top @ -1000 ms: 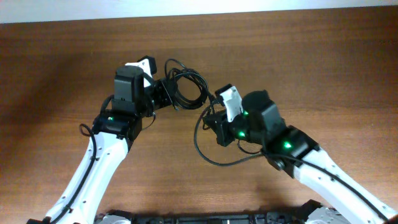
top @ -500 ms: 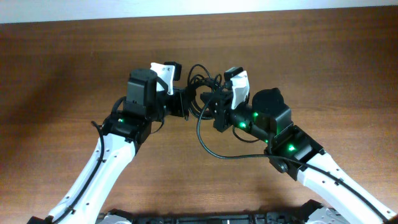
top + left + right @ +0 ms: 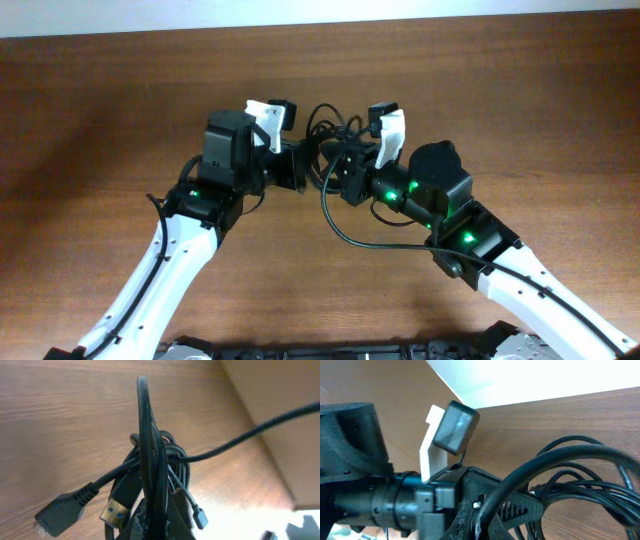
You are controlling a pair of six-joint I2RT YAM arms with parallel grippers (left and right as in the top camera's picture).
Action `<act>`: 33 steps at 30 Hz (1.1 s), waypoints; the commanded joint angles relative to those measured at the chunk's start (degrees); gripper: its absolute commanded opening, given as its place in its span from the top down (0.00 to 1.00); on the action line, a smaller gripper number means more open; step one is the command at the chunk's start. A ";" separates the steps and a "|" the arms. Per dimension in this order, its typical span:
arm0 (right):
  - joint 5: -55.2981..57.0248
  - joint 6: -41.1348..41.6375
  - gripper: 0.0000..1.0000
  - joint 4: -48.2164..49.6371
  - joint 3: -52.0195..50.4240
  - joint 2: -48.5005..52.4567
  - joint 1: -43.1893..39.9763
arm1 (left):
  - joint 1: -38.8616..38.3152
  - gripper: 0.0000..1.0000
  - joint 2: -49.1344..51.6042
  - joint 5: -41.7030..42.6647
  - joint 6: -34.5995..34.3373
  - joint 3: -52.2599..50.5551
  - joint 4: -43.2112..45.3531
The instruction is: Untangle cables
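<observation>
Both the left claw (image 3: pixel 303 166) and right claw (image 3: pixel 341 170) sit clamped on the cables (image 3: pixel 322 126), best drawn apart slowly toward nine and three o'clock.

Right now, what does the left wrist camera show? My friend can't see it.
A tangled bundle of thin black cables is pinched in the left gripper above a brown wooden table. A gold-tipped plug and a black plug stick out lower left.
</observation>
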 commanded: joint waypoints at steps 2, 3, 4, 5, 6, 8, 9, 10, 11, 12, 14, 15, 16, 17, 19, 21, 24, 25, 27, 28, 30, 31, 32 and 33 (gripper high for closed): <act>4.76 -0.59 0.96 -0.37 0.33 1.92 0.09 | -0.11 1.00 -1.18 11.85 -1.46 1.31 1.40; 6.45 -0.61 0.96 -1.14 0.33 2.40 -0.04 | -0.11 1.00 -1.18 11.85 -1.46 1.31 0.92; 7.04 -0.59 0.96 -1.64 0.33 2.56 -0.20 | -0.11 1.00 -1.18 11.82 -1.46 1.31 0.68; 7.56 -0.59 0.96 -2.84 0.33 2.89 -0.68 | -0.09 1.00 -1.18 11.82 -1.46 1.31 0.50; 7.63 -0.61 0.96 -4.04 0.33 3.10 -1.18 | 0.02 1.00 -1.18 11.80 -1.84 1.31 0.42; 7.58 -0.61 0.96 -6.49 0.33 3.54 -2.14 | 0.85 1.00 -1.18 11.80 -4.74 1.31 0.48; 7.78 -0.61 0.96 -7.74 0.33 3.80 -2.40 | 1.31 1.00 -1.18 11.80 -5.90 1.31 0.59; 7.78 -0.61 0.96 -8.61 0.33 4.04 -2.49 | 1.81 1.00 -1.18 11.80 -7.10 1.31 0.76; 7.80 -0.61 0.96 -9.35 0.33 4.42 -2.49 | 2.34 1.00 -1.18 11.80 -8.63 1.31 1.07; 7.80 -0.59 0.96 -9.90 0.33 4.85 -2.49 | 2.78 1.00 -1.18 11.82 -10.38 1.31 1.62; 7.76 -0.59 0.96 -10.60 0.33 6.54 -2.47 | 3.15 1.00 -1.18 12.70 -14.73 1.31 3.41; 7.76 -0.57 0.96 -10.54 0.33 7.76 -2.49 | 2.99 1.00 -1.16 14.82 -15.69 1.31 5.01; 7.74 -0.55 0.96 -10.32 0.33 8.94 -2.47 | 2.60 1.00 -1.16 17.20 -15.69 1.31 6.51; 7.41 -0.52 0.96 -10.10 0.33 9.84 -2.43 | 2.36 1.00 -1.16 18.36 -15.69 1.31 7.37; 5.31 -0.52 0.96 -9.46 0.33 11.80 -2.43 | 1.68 1.00 -1.16 18.29 -16.41 1.31 8.70; 3.26 -0.52 0.96 -8.83 0.33 13.53 -2.43 | 1.70 1.00 -1.14 18.23 -18.18 1.31 10.75; 3.02 -0.55 0.81 -8.74 0.33 14.67 -2.45 | 1.70 1.00 -1.14 18.23 -22.34 1.31 13.86; 3.02 -0.57 0.60 -8.74 0.33 14.67 -2.49 | 1.70 1.00 -1.14 18.16 -22.29 1.31 14.36; 2.99 -0.57 0.14 -8.74 0.33 14.23 -2.51 | 1.79 1.00 -1.14 16.70 -22.29 1.31 13.99; 2.99 -0.55 0.03 -8.76 0.33 13.75 -2.54 | 1.88 1.00 -1.14 15.13 -22.32 1.31 13.35; 2.80 -0.57 0.01 -8.76 0.33 11.67 -2.56 | 1.88 1.00 -1.14 10.75 -22.73 1.31 11.37; 2.80 -0.59 0.01 -8.92 0.33 9.33 -2.75 | 1.88 1.00 -1.14 6.93 -24.44 1.31 9.05; 2.82 -0.59 0.01 -9.16 0.33 7.74 -2.99 | 1.88 1.00 -1.14 3.91 -26.25 1.31 7.39; 2.84 -0.63 0.01 -9.77 0.33 5.55 -3.54 | 1.88 1.00 -1.14 1.05 -28.00 1.31 6.27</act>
